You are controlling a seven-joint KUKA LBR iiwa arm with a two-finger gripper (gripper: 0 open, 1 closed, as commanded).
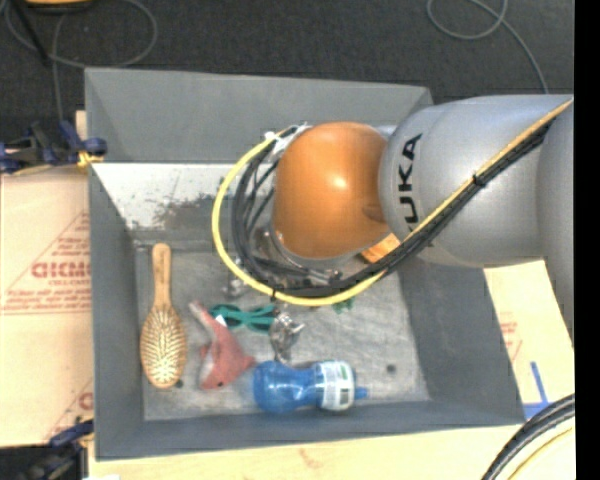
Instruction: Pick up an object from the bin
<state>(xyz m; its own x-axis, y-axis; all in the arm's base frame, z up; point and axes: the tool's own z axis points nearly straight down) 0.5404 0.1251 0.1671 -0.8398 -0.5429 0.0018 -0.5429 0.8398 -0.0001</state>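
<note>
We see the arm (480,183) reaching in from the right, its orange cover (325,188) above the middle of the grey bin (115,268). The gripper (285,336) sits low near the bin's floor, just right of a teal-handled tool (242,316) and just beyond a blue bottle (300,386) lying on its side along the near wall. We cannot tell whether the gripper is spread or pressed together. A pink toy (220,358) lies left of the bottle, and a wooden hairbrush (164,333) farther left.

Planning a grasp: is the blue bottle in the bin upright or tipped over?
Tipped. The blue bottle lies on its side on the bin floor, white-labelled end toward the view's right.
</note>
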